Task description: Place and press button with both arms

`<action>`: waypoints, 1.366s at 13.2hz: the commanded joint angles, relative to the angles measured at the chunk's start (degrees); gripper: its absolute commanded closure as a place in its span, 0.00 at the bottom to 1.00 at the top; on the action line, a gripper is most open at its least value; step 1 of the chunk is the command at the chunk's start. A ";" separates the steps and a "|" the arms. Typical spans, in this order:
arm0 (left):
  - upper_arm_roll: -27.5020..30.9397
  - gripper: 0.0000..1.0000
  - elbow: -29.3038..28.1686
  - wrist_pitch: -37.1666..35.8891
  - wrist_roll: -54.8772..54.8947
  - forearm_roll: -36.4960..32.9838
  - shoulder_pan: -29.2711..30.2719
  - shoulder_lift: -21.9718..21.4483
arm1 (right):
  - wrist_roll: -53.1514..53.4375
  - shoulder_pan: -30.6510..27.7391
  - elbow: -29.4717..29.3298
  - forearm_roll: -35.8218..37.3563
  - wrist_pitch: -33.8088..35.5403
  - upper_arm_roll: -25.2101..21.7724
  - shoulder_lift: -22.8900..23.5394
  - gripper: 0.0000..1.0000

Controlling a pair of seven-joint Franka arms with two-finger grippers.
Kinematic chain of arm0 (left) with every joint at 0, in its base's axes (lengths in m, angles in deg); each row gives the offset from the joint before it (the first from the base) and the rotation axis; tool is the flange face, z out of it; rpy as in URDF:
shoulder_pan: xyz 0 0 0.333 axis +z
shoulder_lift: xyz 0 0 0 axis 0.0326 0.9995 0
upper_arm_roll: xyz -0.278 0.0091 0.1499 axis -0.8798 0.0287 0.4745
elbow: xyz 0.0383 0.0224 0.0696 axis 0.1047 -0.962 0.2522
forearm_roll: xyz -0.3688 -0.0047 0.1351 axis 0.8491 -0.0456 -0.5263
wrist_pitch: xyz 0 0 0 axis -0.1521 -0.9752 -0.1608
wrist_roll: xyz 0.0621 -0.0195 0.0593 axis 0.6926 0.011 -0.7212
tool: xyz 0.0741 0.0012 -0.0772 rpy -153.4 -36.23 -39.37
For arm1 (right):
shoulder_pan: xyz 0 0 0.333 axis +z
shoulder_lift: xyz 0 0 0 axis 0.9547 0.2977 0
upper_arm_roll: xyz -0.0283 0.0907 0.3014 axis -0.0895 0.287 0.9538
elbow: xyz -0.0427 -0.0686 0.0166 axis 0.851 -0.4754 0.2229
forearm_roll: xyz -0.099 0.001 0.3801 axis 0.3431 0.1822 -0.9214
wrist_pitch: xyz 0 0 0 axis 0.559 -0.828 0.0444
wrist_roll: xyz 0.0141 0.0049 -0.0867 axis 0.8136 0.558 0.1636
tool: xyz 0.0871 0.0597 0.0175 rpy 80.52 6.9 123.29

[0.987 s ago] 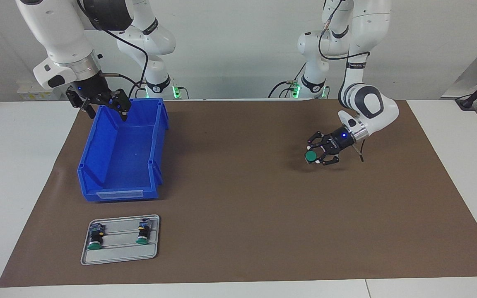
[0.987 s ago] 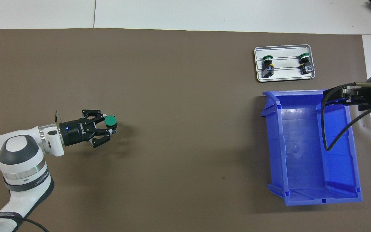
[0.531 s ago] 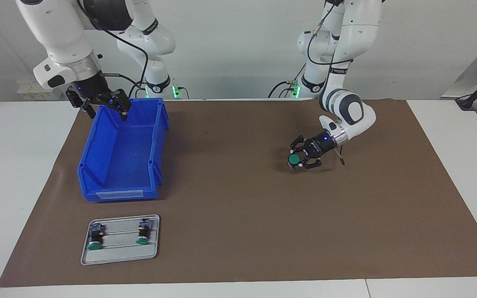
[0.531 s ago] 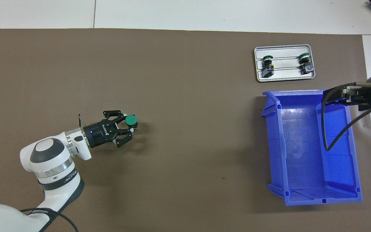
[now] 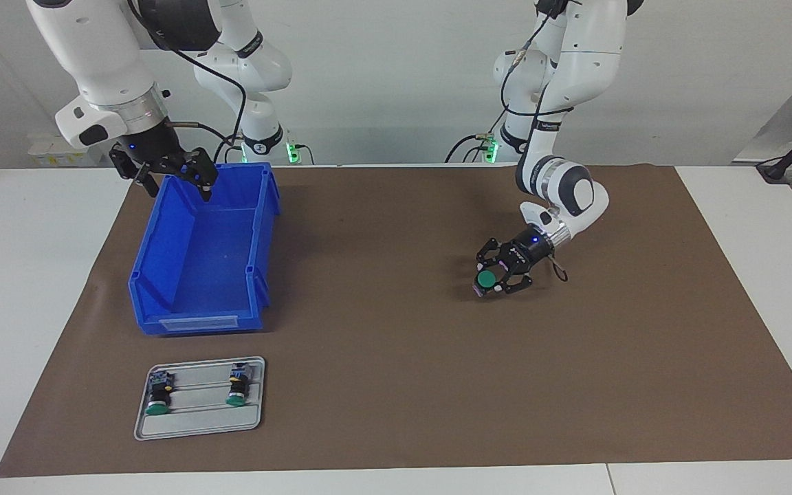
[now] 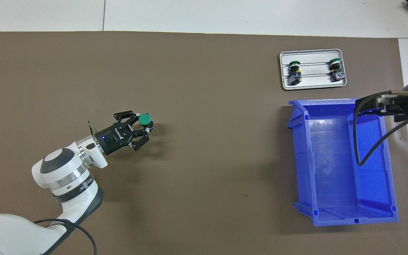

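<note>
A button (image 5: 486, 279) with a round green cap sits between the fingers of my left gripper (image 5: 491, 282), which is shut on it. The gripper hangs low over the brown mat (image 5: 396, 385), toward the left arm's end of the table; whether the button touches the mat I cannot tell. From overhead the green cap of the button (image 6: 144, 119) faces up at the tip of the left gripper (image 6: 144, 124). My right gripper (image 5: 176, 184) waits open above the tray-side end of the blue bin (image 5: 162, 254); overhead, the right gripper (image 6: 368, 105) shows only in part.
A grey tray (image 5: 196, 430) lies on the mat, farther from the robots than the bin (image 6: 390, 166). Two more green-capped buttons (image 5: 157, 397) (image 5: 236, 388) lie on it. The tray (image 6: 313, 86) and the bin sit toward the right arm's end.
My left arm has carried the button toward the middle of the mat and turned its wrist. The right arm has not moved.
</note>
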 commanded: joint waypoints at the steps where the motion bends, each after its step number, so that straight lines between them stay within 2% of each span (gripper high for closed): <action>1: 0.41 0.83 0.21 0.88 3.61 1.87 -1.83 1.16 | -1.34 -0.37 0.24 -1.43 0.60 0.06 -0.31 0.00; 4: 0.41 0.88 -1.11 0.27 7.56 1.79 -2.18 2.03 | -1.25 -0.37 0.24 -1.43 0.68 0.06 -0.31 0.00; 8: 0.41 0.85 -2.34 -0.87 8.98 1.79 -2.18 2.22 | -1.34 -0.37 0.24 -1.43 0.68 0.06 -0.31 0.00; 9: 0.41 0.76 -2.43 -0.87 8.98 1.79 -2.18 2.22 | -1.25 -0.37 0.24 -1.43 0.68 0.06 -0.31 0.00; 10: 0.41 0.57 -2.43 -0.87 8.98 1.79 -2.18 2.22 | -1.34 -0.37 0.24 -1.43 0.60 0.06 -0.31 0.00; 11: 0.41 0.50 -2.60 -1.05 8.98 1.79 -2.18 2.13 | -1.34 -0.37 0.24 -1.43 0.68 0.06 -0.31 0.00; 12: 0.41 0.38 -2.69 -1.14 8.98 1.79 -2.10 2.04 | -1.34 -0.37 0.24 -1.43 0.60 0.06 -0.31 0.00; 15: 0.41 0.30 -3.22 -1.40 8.98 1.79 -2.09 1.87 | -1.34 -0.37 0.24 -1.43 0.68 0.06 -0.31 0.00; 16: 0.41 0.20 -3.31 -1.66 8.98 1.79 -2.09 1.78 | -1.25 -0.37 0.24 -1.43 0.60 0.06 -0.31 0.00; 17: 0.41 0.05 -3.31 -1.67 8.98 1.79 -2.09 1.69 | -1.25 -0.37 0.24 -1.43 0.68 0.06 -0.31 0.00; 18: 0.41 0.02 -3.31 -1.67 8.90 1.79 -2.09 1.69 | -1.25 -0.37 0.24 -1.43 0.68 0.06 -0.31 0.00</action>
